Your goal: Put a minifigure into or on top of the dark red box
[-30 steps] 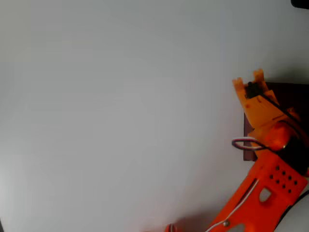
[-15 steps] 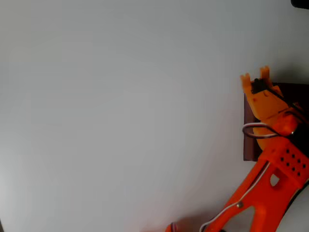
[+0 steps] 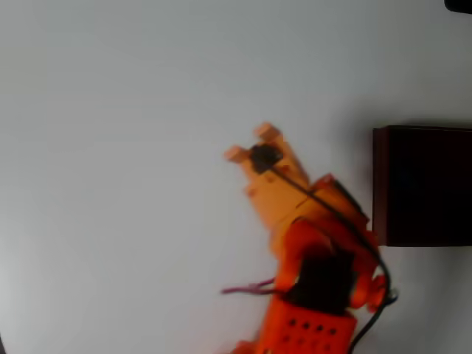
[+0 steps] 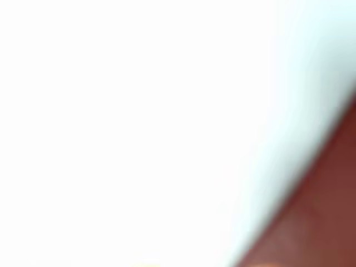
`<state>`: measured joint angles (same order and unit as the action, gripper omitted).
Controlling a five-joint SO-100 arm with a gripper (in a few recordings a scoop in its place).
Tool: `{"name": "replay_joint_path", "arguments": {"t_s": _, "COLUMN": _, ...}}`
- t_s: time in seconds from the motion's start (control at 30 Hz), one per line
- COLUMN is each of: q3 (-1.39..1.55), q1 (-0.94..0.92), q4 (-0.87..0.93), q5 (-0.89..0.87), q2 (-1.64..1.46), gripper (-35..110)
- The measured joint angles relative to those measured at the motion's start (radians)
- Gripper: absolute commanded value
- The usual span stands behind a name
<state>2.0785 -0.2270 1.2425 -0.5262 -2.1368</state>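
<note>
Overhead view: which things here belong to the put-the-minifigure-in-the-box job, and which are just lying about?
Belonging to the job:
- dark red rectangular box with a near-black inside, at the right edge
- orange two-finger gripper, over the bare table left of the box; fingers almost closed; the dark patch by them is part of the gripper

Just lying about:
- plain white table
- small black object at the top right corner
</note>
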Motion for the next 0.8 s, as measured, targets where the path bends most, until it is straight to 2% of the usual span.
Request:
{"name": "replay_joint_path", "arguments": {"t_s": 0.13, "q3": 0.183, "q1": 0.175, "q4": -0.052, "q5": -0.046, "q2": -0.252, "gripper": 0}}
{"name": "replay_joint_path", "arguments": {"t_s": 0.3, "q3": 0.288, "q1": 0.324, "q4": -0.1, "q5": -0.035, "q2": -0.362, "gripper": 0}}
{"name": "replay_joint_path", "arguments": {"t_s": 0.47, "q3": 0.413, "q1": 0.476, "q4": -0.156, "q5": 0.057, "q2": -0.509, "gripper": 0}}
{"name": "replay_joint_path", "arguments": {"t_s": 0.67, "q3": 0.589, "q1": 0.592, "q4": -0.121, "q5": 0.15, "q2": -0.842, "gripper": 0}}
{"name": "replay_joint_path", "arguments": {"t_s": 0.8, "q3": 0.704, "q1": 0.65, "q4": -0.031, "q5": 0.196, "q2": -1.144, "gripper": 0}}
